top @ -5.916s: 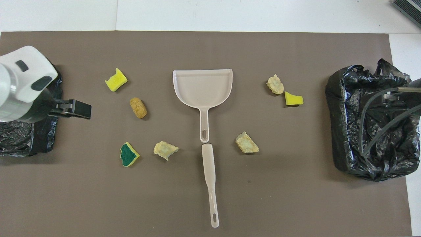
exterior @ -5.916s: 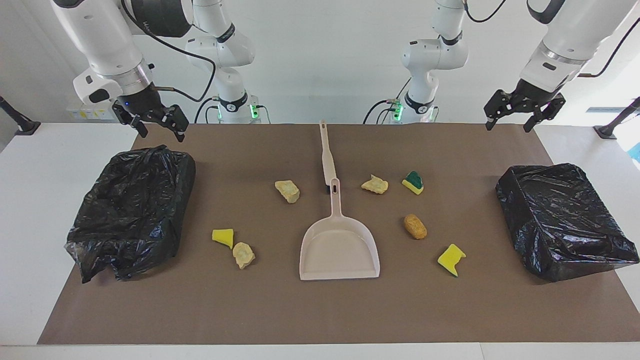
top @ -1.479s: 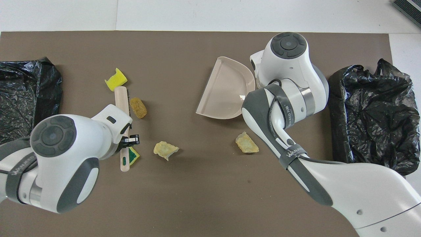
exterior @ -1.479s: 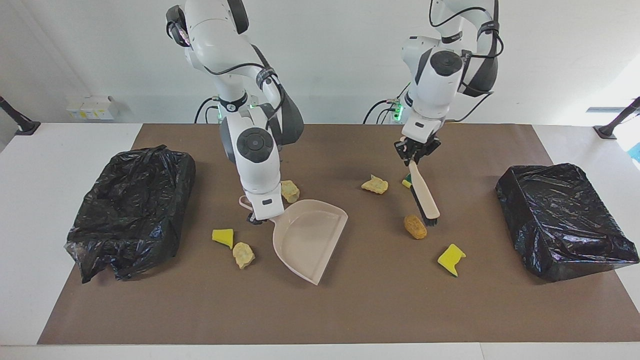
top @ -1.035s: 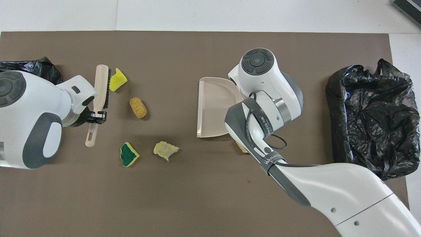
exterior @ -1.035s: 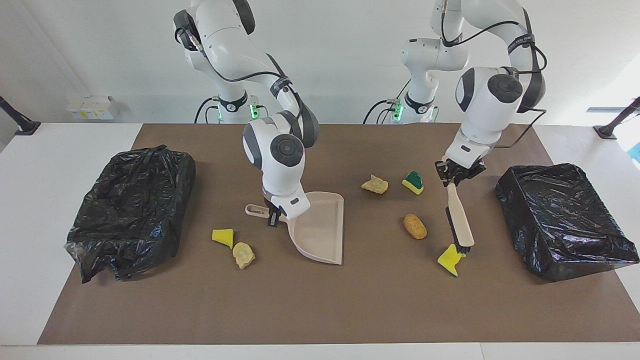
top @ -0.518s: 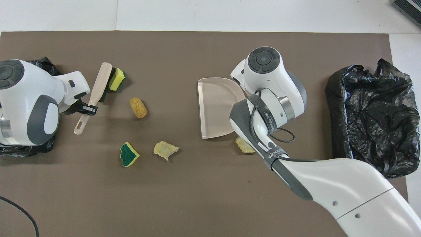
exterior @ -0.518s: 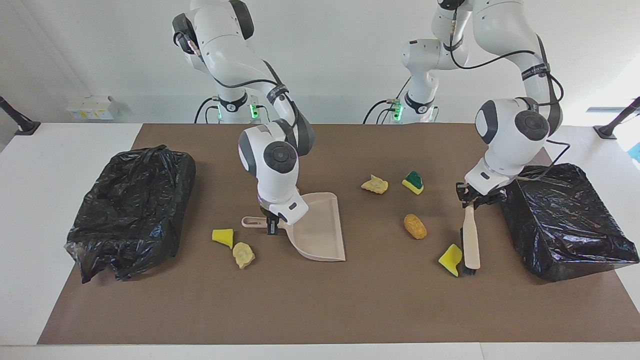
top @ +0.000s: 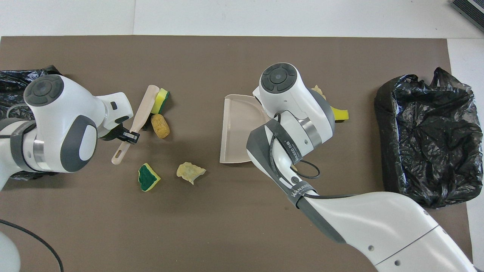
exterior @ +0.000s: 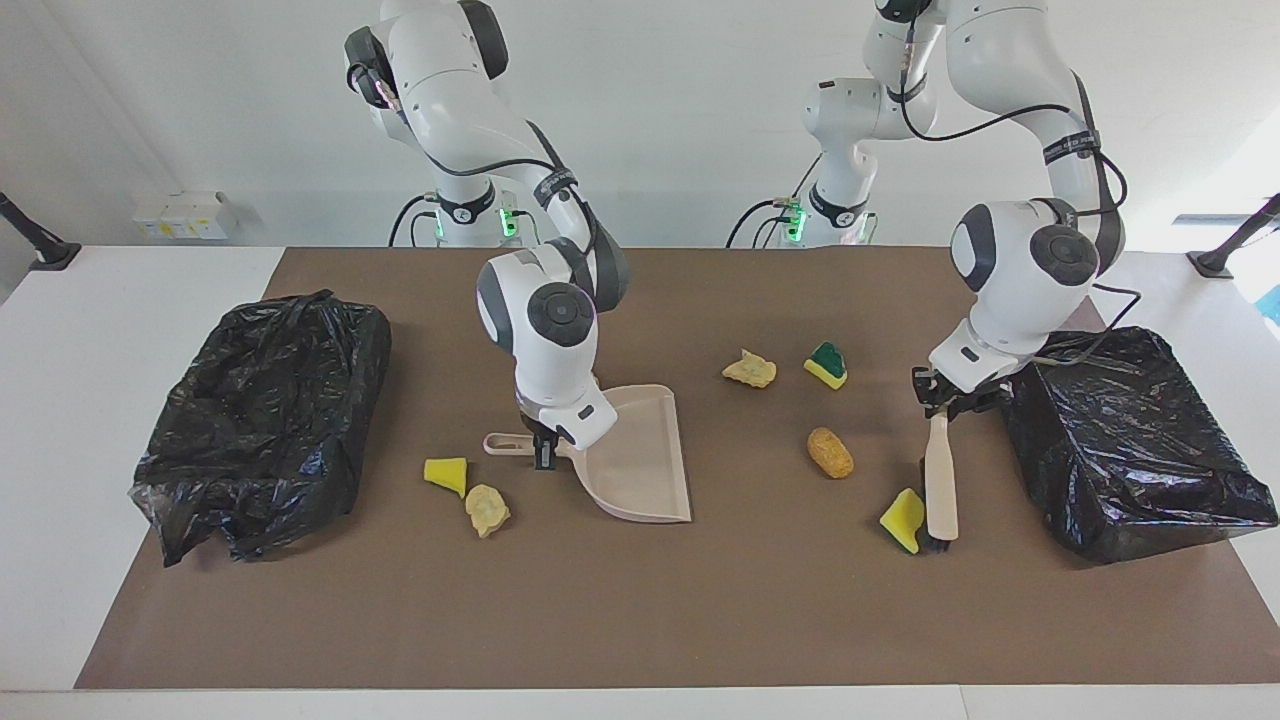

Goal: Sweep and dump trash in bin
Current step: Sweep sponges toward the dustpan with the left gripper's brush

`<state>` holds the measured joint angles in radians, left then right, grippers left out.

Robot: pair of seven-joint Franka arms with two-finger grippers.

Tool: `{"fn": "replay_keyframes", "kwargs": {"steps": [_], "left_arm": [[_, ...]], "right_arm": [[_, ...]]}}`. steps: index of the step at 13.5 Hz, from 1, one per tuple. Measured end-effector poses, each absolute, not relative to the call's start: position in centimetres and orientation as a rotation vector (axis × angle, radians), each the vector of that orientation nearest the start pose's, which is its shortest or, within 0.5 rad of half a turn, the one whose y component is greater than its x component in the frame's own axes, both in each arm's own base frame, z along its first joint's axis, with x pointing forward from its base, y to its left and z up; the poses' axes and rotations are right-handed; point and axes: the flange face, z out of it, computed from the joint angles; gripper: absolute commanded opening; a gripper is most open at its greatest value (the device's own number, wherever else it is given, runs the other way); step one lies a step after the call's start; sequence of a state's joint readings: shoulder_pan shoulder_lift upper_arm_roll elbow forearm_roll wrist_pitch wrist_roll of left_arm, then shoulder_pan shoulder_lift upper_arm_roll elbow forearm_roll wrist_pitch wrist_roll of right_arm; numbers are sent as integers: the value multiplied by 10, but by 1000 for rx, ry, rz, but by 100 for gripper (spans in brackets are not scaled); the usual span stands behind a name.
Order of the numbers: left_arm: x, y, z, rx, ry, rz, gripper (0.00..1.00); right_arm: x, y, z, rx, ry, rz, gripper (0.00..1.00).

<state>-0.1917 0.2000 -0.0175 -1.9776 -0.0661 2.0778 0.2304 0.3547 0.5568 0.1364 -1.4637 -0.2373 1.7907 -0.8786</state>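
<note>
My left gripper (exterior: pixel 945 405) (top: pixel 128 136) is shut on the handle of the beige brush (exterior: pixel 940 480) (top: pixel 143 107). The brush's bristles press against a yellow sponge wedge (exterior: pixel 903 520) (top: pixel 162 100) close to the brown nugget (exterior: pixel 830 452) (top: pixel 160 125). My right gripper (exterior: pixel 545 450) is shut on the handle of the beige dustpan (exterior: pixel 640 465) (top: pixel 234 128), whose mouth faces the left arm's end. More trash lies on the mat: a green-topped sponge (exterior: pixel 827 365) (top: pixel 148 177), a beige lump (exterior: pixel 750 370) (top: pixel 191 172), another yellow wedge (exterior: pixel 447 474) and a lump (exterior: pixel 487 510).
A black bag-lined bin (exterior: pixel 1120 440) (top: pixel 15 79) stands at the left arm's end of the brown mat (exterior: pixel 640 620). A second one (exterior: pixel 260 420) (top: pixel 427 136) stands at the right arm's end. In the overhead view the right arm hides its own gripper.
The left gripper has swung the brush and pushed the yellow wedge toward the nugget and the dustpan. The right gripper has turned the dustpan's mouth toward the left arm's end.
</note>
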Motion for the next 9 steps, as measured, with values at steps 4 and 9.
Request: {"fn": "replay_keyframes", "kwargs": {"steps": [4,9], "left_arm": [[529,-200,362,-3157,591,198,0],[486,-279,367,-3252,580,240,0]], "right_arm": [[609,301,344,-2456,-2095,415,0],[610,292,341,-2464,-2079,427,0]]}}
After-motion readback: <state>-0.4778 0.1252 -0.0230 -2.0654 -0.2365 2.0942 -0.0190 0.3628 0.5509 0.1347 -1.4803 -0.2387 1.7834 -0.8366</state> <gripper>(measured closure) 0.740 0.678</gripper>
